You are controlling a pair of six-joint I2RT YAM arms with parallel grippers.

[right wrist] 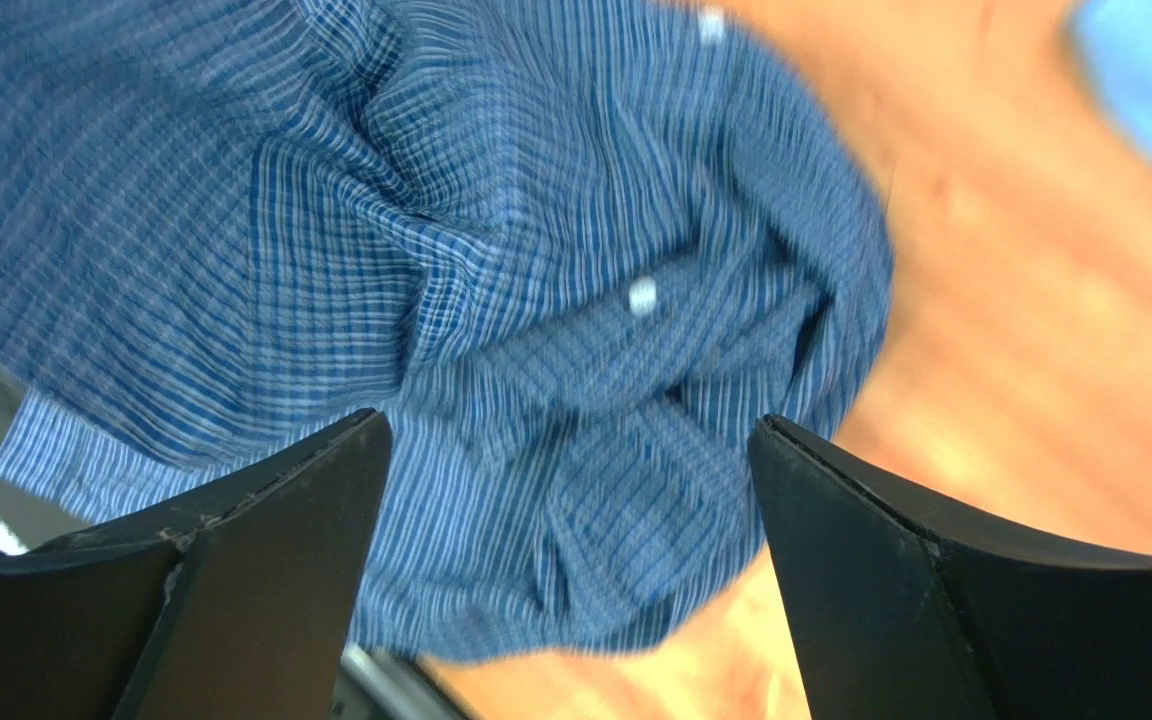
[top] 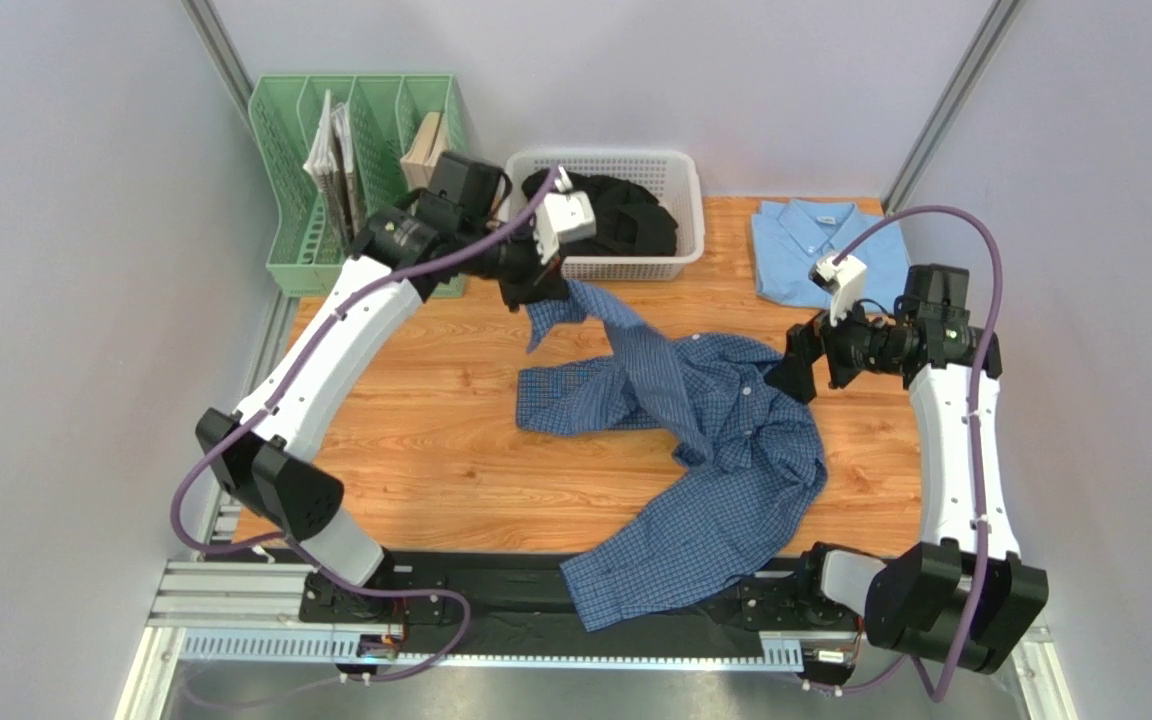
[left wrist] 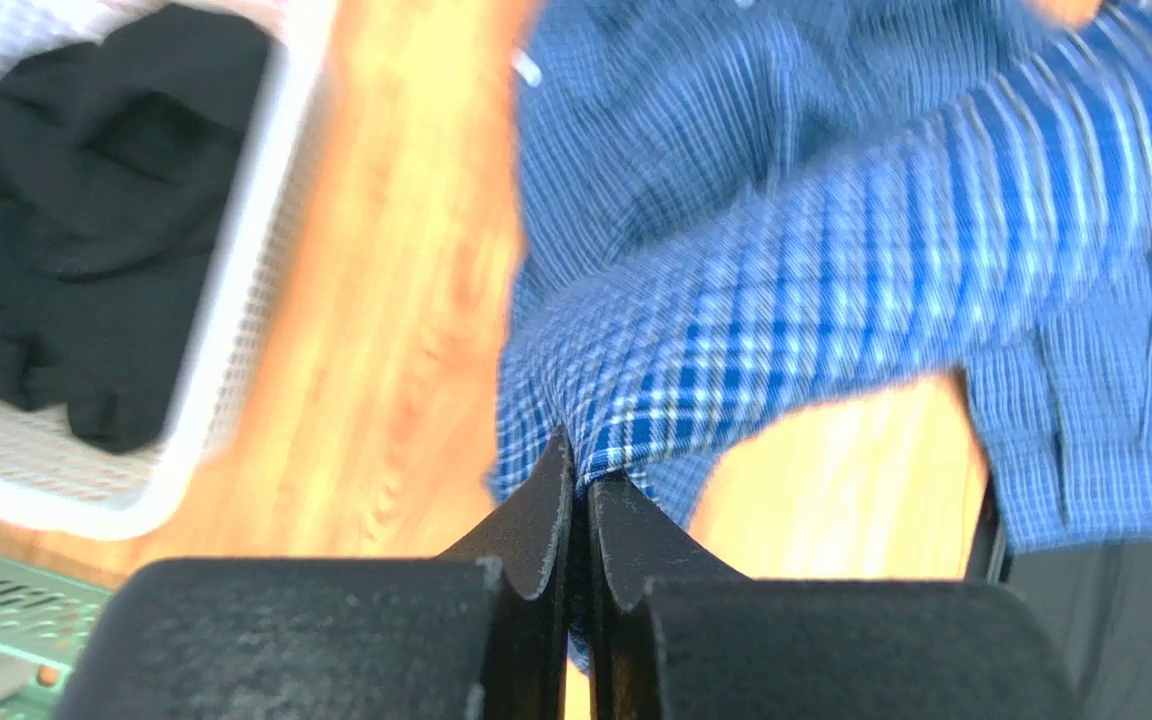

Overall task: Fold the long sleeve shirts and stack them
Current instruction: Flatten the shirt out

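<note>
1. The dark blue checked shirt (top: pixel 695 428) lies crumpled across the middle of the overhead frame on the wooden table (top: pixel 417 435). One sleeve trails to the bottom centre, over the black rail (top: pixel 507 578).
2. We find the left gripper (top: pixel 540 285) at upper centre, just below the white basket (top: pixel 620 267). Its fingers are pressed together, pinching an edge of the checked shirt, and the cloth rises from the table to meet it.
3. In the left wrist view the left gripper (left wrist: pixel 579 503) sits at lower centre, with checked cloth (left wrist: pixel 838 270) spreading out from the closed tips toward the upper right.
4. The right gripper (top: pixel 796 368) hangs right of centre, at the checked shirt's right edge. In its own view the right gripper (right wrist: pixel 569 428) stands spread wide and grips nothing, with folds and a white button (right wrist: pixel 642 296) beyond it. We cannot tell whether it touches the cloth.
5. The light blue shirt (top: pixel 812 248) lies folded flat at upper right, apart from the checked one.
6. The basket holds a dark garment (top: pixel 627 210), and a green rack (top: pixel 289 225) stands at upper left.
</note>
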